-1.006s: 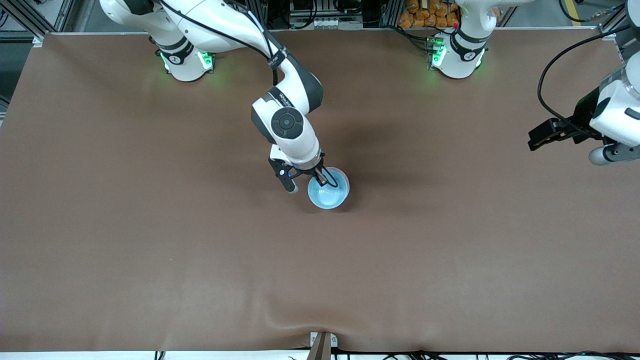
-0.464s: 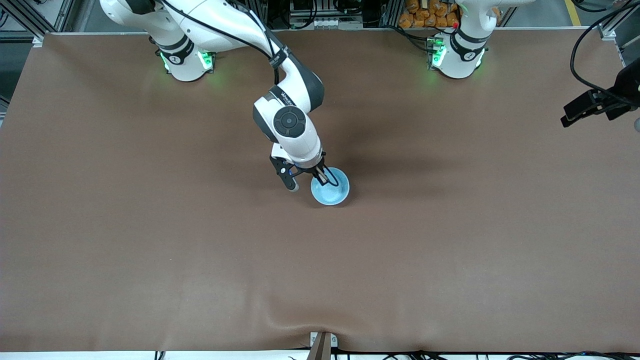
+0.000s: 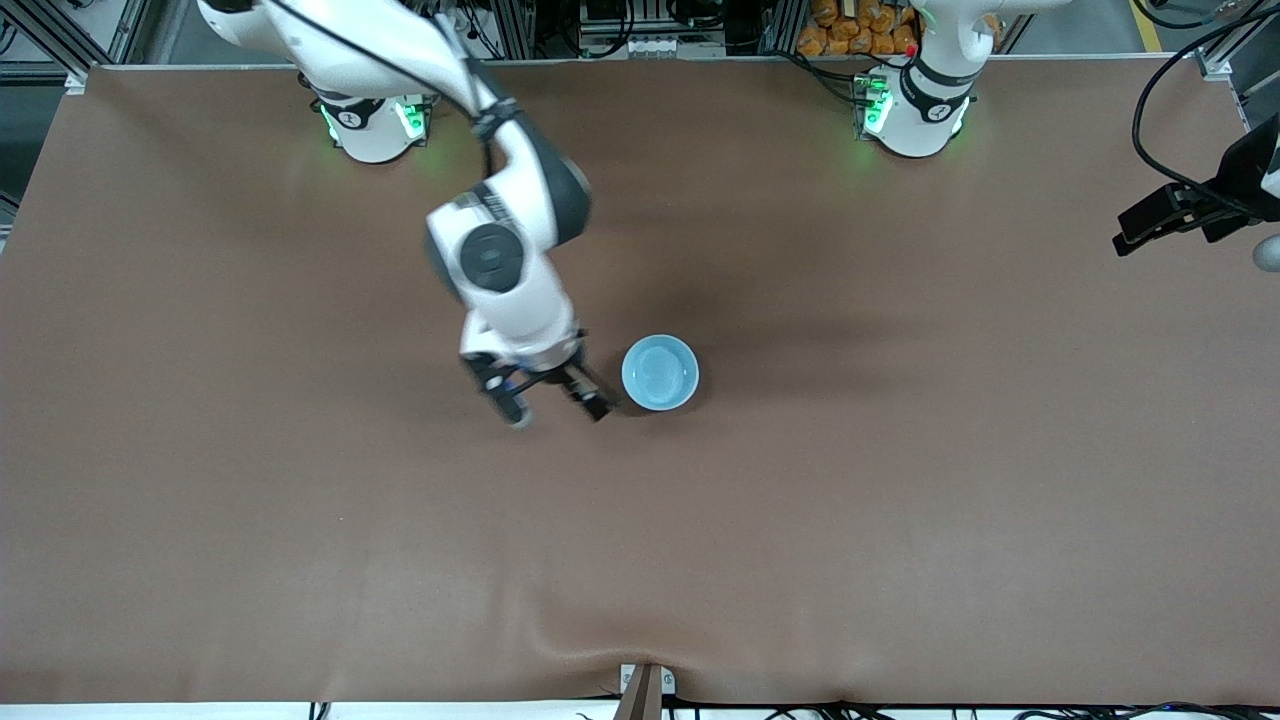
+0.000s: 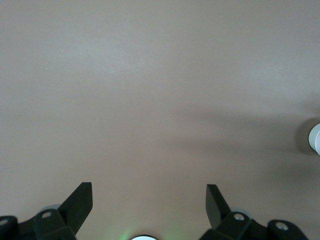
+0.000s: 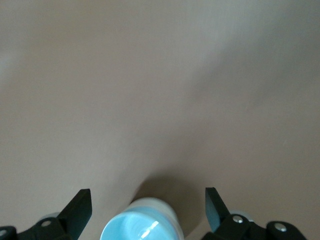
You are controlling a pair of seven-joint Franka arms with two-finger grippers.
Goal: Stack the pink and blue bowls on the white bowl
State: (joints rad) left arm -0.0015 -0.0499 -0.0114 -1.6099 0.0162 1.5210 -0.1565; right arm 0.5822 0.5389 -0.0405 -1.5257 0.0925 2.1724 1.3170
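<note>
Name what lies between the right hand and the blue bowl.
Nothing: in the front view only bare brown table separates the open right hand from the blue bowl beside it.

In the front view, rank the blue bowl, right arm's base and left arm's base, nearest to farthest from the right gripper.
1. blue bowl, just beside the open right gripper.
2. right arm's base, at the table edge farthest from the camera.
3. left arm's base, same edge, farther along.
The left gripper waits open over the table's left-arm end.
</note>
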